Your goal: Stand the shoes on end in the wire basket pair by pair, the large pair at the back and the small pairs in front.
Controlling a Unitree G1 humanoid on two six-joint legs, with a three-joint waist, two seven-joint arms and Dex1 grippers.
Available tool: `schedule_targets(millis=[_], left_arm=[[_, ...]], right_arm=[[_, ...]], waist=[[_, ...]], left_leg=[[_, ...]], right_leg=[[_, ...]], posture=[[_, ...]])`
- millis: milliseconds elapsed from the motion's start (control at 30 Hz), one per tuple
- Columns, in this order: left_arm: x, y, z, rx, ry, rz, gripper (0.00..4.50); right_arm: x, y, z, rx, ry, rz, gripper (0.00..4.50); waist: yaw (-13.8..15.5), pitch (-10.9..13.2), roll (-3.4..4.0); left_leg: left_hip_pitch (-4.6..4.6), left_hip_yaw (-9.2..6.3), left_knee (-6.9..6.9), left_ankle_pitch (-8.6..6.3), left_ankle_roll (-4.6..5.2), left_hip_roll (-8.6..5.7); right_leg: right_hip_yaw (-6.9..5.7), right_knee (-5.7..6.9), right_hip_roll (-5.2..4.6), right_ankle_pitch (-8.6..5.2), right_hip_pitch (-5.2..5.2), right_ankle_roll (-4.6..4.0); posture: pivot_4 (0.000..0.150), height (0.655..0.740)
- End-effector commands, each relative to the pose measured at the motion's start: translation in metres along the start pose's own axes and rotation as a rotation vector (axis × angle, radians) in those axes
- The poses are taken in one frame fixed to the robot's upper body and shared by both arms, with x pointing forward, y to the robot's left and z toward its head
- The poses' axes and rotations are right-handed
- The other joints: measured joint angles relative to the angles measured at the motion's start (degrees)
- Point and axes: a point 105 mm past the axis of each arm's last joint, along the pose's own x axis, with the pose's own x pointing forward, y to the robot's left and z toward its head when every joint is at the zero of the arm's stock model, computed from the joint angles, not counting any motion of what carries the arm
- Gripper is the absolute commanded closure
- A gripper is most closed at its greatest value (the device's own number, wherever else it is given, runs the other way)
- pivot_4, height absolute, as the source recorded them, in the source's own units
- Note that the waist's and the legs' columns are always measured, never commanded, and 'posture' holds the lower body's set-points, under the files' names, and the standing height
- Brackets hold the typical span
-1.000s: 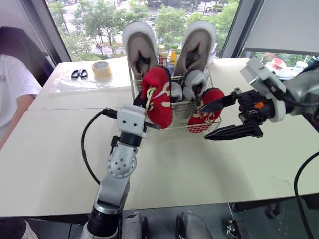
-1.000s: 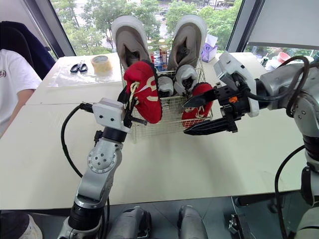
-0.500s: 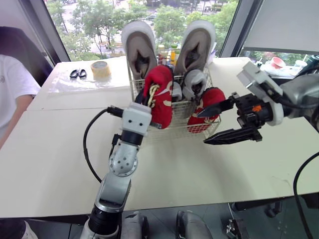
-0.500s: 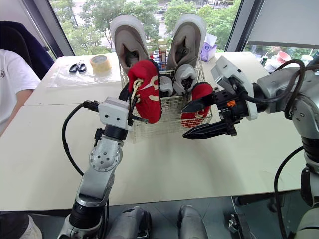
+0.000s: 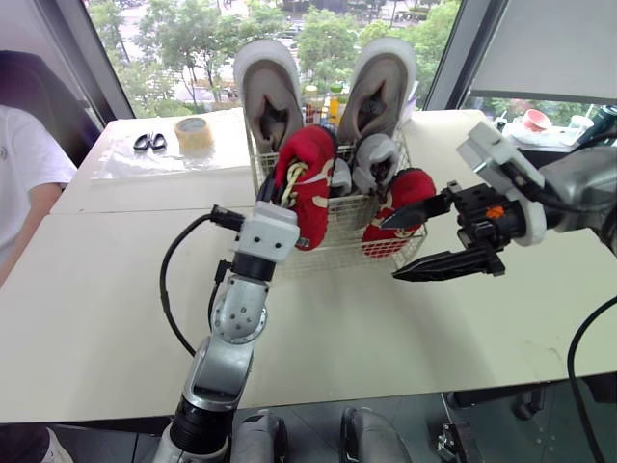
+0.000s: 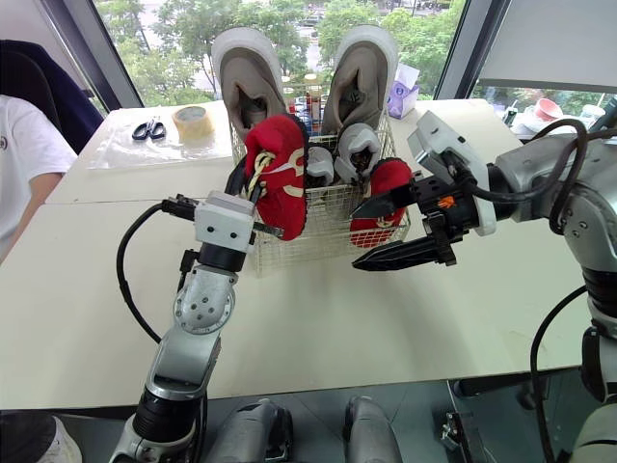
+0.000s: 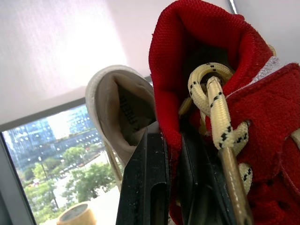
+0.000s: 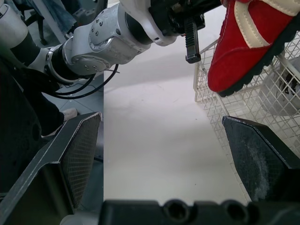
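Left wrist view, left end effector (image 7: 171,140) pinching red shoe (image 7: 262,117)

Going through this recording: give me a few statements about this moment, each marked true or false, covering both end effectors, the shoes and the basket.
1. The left end effector is shut on the collar of a red shoe. True.
2. The right end effector grips the other red shoe. False: it is open and holds nothing, beside the wire basket.
3. The two large shoes stand on end at the back of the wire basket. True.
4. The scissors lie inside the basket. False: they lie on the table beside a tape roll.
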Motion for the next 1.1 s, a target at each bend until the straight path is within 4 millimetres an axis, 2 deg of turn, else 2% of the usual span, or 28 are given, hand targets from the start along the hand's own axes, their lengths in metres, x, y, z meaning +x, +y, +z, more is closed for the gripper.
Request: schedule_targets(millis=[33,200,333,467,633,767,933,1100], left_arm=[[0.003,0.007,0.019,0.022,-0.097,0.025,4.48],[0.004,0.003,0.020,0.033,-0.115,0.006,4.48],[-0.004,0.002,-0.001,0.013,-0.025,0.016,4.48],[-0.014,-0.009,-0.023,-0.071,0.074,-0.037,4.48],[-0.020,-0.011,-0.021,-0.134,0.093,-0.059,4.48],[-0.027,-0.008,-0.025,-0.097,0.130,-0.068,4.48],[-0.036,-0.008,-0.045,-0.183,0.273,-0.039,4.48],[-0.039,-0.009,-0.033,-0.183,0.256,-0.094,4.48]], right_arm=[[-0.007,0.005,0.010,-0.051,-0.021,-0.016,0.00],[-0.007,0.005,0.009,-0.051,-0.022,-0.016,0.00],[-0.007,0.005,0.009,-0.049,-0.023,-0.020,0.00],[-0.008,0.005,0.009,-0.050,-0.023,-0.023,0.00],[-0.009,0.004,0.009,-0.049,-0.020,-0.029,0.00],[-0.009,0.004,0.009,-0.046,-0.021,-0.027,0.00],[-0.007,0.002,0.009,-0.047,-0.022,-0.027,0.00],[-0.007,0.000,0.008,-0.050,-0.023,-0.029,0.00]], waist=[[0.01,0.00,0.00],[0.05,0.00,0.00],[0.05,0.00,0.00],[0.05,-0.01,0.01],[0.01,-0.04,0.05],[-0.06,-0.06,0.09],[-0.02,-0.07,0.10],[-0.16,-0.07,0.10]], left_leg=[[0.00,0.00,0.00,0.00,0.00,0.00],[-0.15,0.00,0.02,0.00,0.00,-0.02],[-0.32,0.00,0.04,0.00,0.01,-0.03],[-0.31,0.00,0.05,0.00,0.01,-0.03],[-0.25,-0.01,0.06,0.00,0.01,-0.03],[-0.27,-0.02,0.05,0.00,0.01,-0.02],[-0.27,-0.02,0.05,0.00,0.01,-0.02],[-0.27,-0.03,0.05,0.00,0.01,-0.02]], right_leg=[[0.00,0.00,-0.01,0.00,0.00,0.00],[-0.04,-0.01,-0.04,0.00,-0.09,0.00],[-0.05,0.00,-0.06,0.02,-0.26,0.02],[-0.06,0.02,-0.06,0.02,-0.24,0.01],[-0.09,0.01,-0.09,0.01,-0.19,0.00],[-0.11,0.02,-0.07,0.01,-0.22,-0.01],[-0.11,0.01,-0.06,0.01,-0.21,0.00],[-0.11,0.02,-0.04,0.01,-0.23,-0.01]], posture=[[0.150,0.7400],[0.150,0.7400],[0.150,0.7400],[0.150,0.7400],[0.150,0.7400],[0.150,0.7400],[0.150,0.7400],[0.150,0.7400]])
